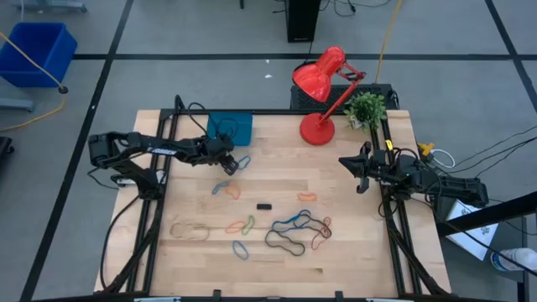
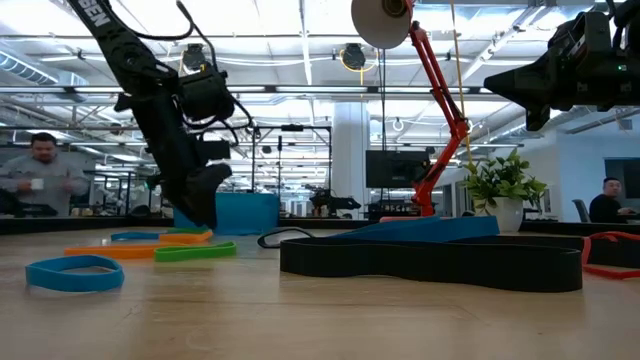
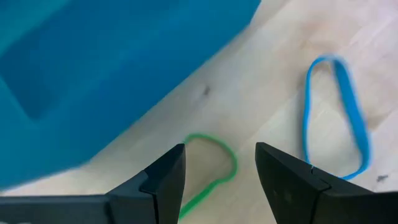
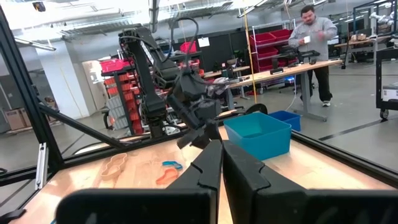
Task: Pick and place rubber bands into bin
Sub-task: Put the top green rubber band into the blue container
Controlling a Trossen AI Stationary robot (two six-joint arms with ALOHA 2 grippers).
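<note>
The thin, floppy elastic rubber bands (image 1: 277, 228) in blue, black, orange-red, green and tan lie scattered flat on the light wooden table (image 1: 352, 252), most of them well apart from the small teal-blue plastic bin (image 1: 230, 126) at its far edge. A thin green band (image 3: 211, 163) lies just beside the bin, under the left gripper (image 3: 221, 167), whose fingers are spread and hold nothing. The likely failure is a flat band slipping out as the fingers close, or the fingers scraping the wood. The bin's visible interior looks empty. The right gripper (image 4: 222, 163), fingers pressed together, waits at the table's right edge.
</note>
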